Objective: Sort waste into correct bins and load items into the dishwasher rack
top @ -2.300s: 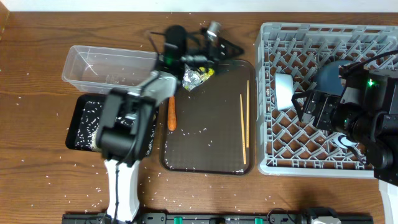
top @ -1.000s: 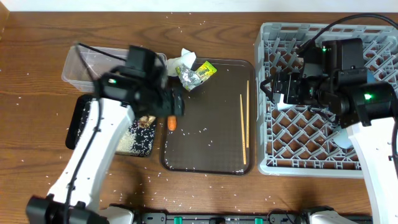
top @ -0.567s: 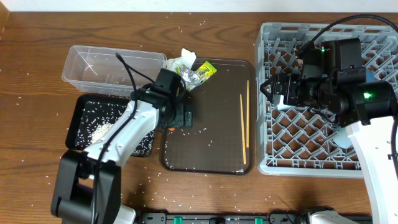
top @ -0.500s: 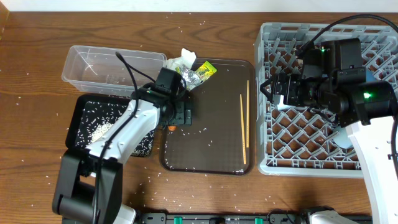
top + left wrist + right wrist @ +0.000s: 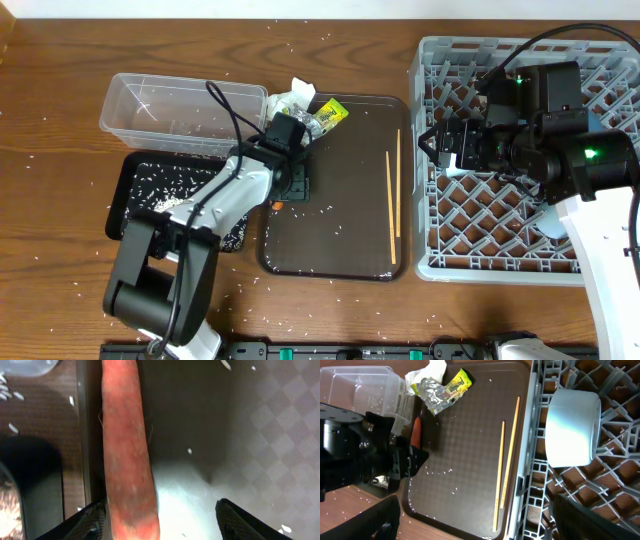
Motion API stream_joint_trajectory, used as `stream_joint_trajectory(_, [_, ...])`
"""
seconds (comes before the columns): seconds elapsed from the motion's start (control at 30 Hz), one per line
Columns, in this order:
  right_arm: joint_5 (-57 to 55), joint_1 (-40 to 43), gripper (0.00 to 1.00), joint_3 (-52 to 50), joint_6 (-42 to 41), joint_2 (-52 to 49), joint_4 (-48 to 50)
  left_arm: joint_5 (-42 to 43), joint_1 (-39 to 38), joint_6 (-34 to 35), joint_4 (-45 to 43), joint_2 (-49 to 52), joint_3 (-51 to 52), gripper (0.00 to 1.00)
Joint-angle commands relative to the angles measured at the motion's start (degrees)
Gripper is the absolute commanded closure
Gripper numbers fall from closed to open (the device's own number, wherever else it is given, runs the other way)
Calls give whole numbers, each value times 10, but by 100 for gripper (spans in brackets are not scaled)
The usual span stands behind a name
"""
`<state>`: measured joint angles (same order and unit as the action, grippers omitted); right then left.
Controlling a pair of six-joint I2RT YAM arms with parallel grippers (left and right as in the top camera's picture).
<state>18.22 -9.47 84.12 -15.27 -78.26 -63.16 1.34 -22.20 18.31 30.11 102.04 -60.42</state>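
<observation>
A large square grey plastic rack [image 5: 490,272] sits right on the counter [image 5: 60,90], a dark brown serving tray [image 5: 340,220] beside it. Right jaws hang spread, empty, over the rack's white bowl [image 5: 570,427]. Left jaws, closing, straddle the small orange carrot [image 5: 127,450] at the tray's left edge.

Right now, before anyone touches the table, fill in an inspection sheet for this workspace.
Surface: wooden table, rice grains scattered over it.
Job's things: carrot along the serving tray's left edge; wrapper and crumpled paper beside the clear tub; black tray holding rice; white bowl in the dishwasher rack; chopsticks on the serving tray.
Clutter: nothing seen.
Grippers: left gripper closing, carrot between its fingers; right gripper open and empty, over the rack's left side.
Cables: black cables loop over both arms.
Surroundings: nothing seen.
</observation>
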Motion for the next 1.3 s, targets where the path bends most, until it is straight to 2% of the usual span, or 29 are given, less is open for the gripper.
stream_joint_trajectory(0.0, [-2,-3,10,5,7,-2,0,-17,-1,0,-12,13,0,41])
stream_joint_trajectory(0.07, [-2,-3,10,5,7,-2,0,-13,-2,0,-17,15,0,49])
stream_joint_trajectory(0.13, [-2,-3,10,5,7,-2,-1,-6,-3,0,-21,17,0,51])
stream_joint_trajectory(0.23, [-2,-3,10,5,8,-2,-1,-3,-4,0,-22,19,0,67])
stream_joint_trajectory(0.37, [-2,-3,10,5,8,-2,-7,-3,-4,0,-21,20,0,71])
stream_joint_trajectory(0.47, [-2,-3,10,5,8,-2,-12,-3,-4,0,-21,20,0,87])
stream_joint_trajectory(0.5, [-2,-3,10,5,8,-2,-12,-3,-4,0,-19,20,0,90])
stream_joint_trajectory(0.7, [-2,-3,11,5,8,-2,-20,-6,-3,-17,41,-5,-33,90])
stream_joint_trajectory(0.9, [-2,-3,11,5,7,-2,-21,-7,12,-17,145,-89,-73,90])
stream_joint_trajectory(1.07, [-2,-3,11,5,8,-2,-22,-58,41,-15,229,-152,-73,90])
stream_joint_trajectory(1.2, [-2,-3,11,5,7,-2,-22,-94,89,42,287,-156,-68,90])
stream_joint_trajectory(1.27, [-2,-3,11,5,7,-2,-22,-94,120,97,286,-155,-47,90])
